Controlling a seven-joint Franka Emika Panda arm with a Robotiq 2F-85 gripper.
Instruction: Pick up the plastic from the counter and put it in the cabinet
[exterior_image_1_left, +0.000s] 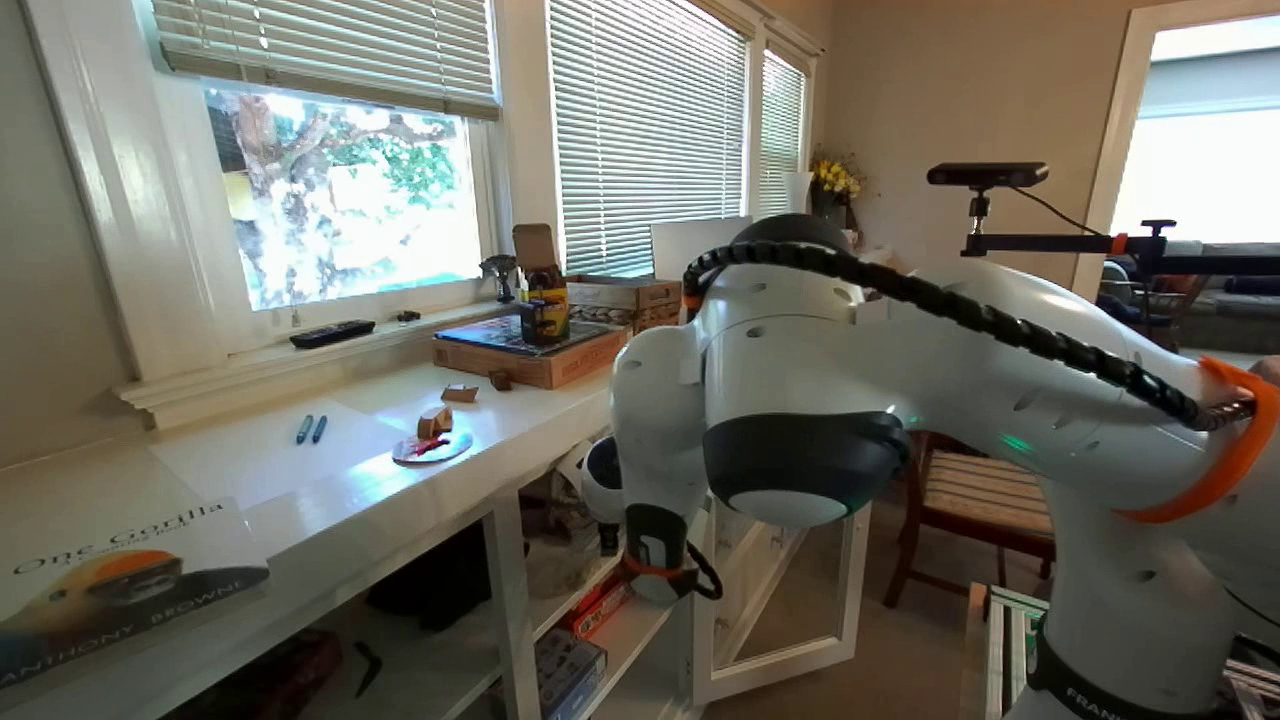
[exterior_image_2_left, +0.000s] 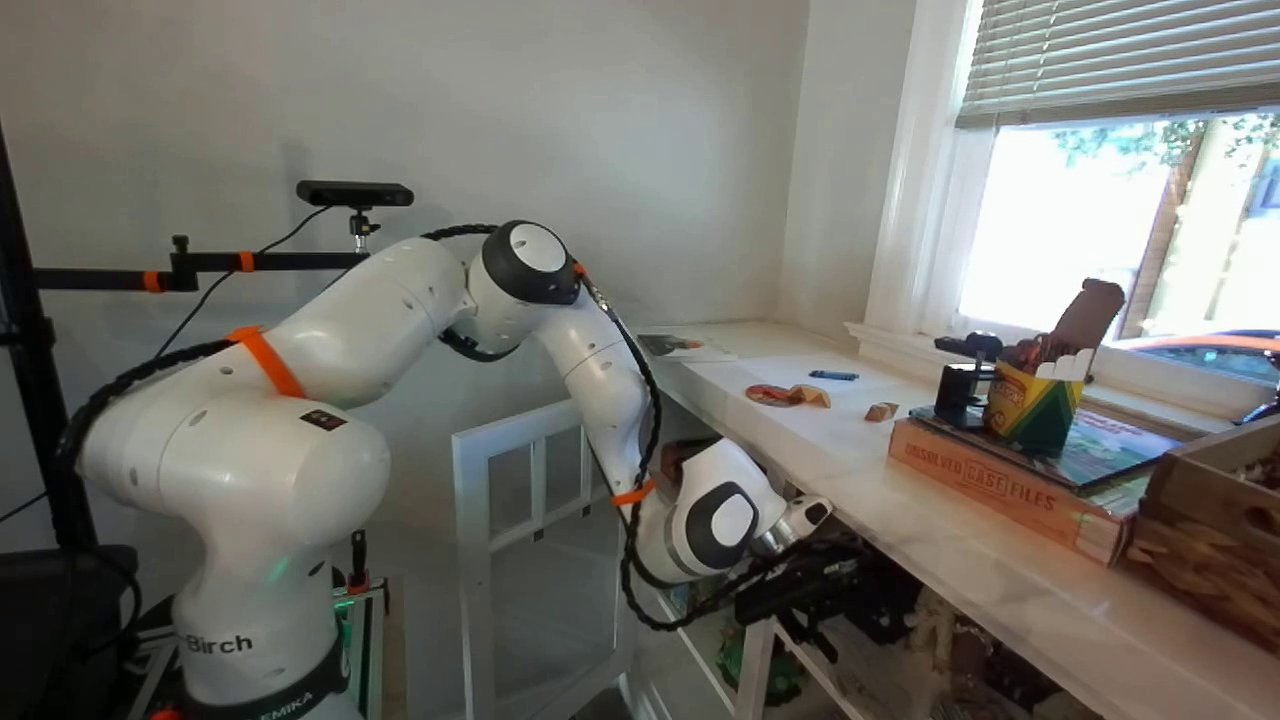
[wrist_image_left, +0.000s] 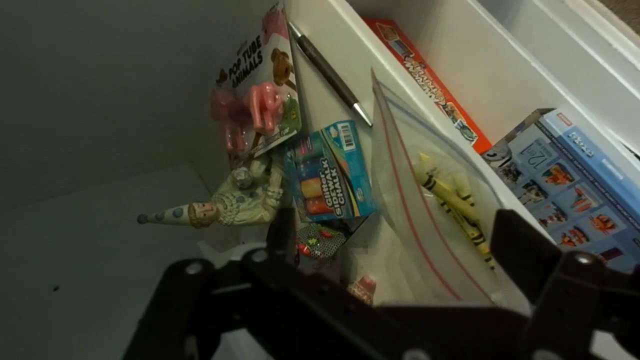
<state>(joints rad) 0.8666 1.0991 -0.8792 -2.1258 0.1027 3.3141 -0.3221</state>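
Observation:
In the wrist view the plastic (wrist_image_left: 400, 210), a see-through zip bag with red seal lines and several yellow crayons inside, lies on a shelf of the white cabinet (wrist_image_left: 325, 105). My gripper (wrist_image_left: 395, 222) stands open over it, one black finger (wrist_image_left: 520, 255) to each side, and nothing is clamped. The bag's lower end is hidden behind the gripper. An exterior view shows the gripper (exterior_image_2_left: 800, 590) reaching under the edge of the white counter (exterior_image_2_left: 850, 460). The cabinet's glass-paned door (exterior_image_1_left: 775, 670) hangs open.
Around the bag are a chalk box (wrist_image_left: 330, 172), a clown figurine (wrist_image_left: 245, 202), a pen (wrist_image_left: 332, 75) and a toy pack (wrist_image_left: 260, 95). Boxed games (wrist_image_left: 575, 185) stand beyond the shelf's edge. The counter bears a small plate (exterior_image_1_left: 432, 450), a book (exterior_image_1_left: 130, 580) and an orange box (exterior_image_1_left: 540, 355).

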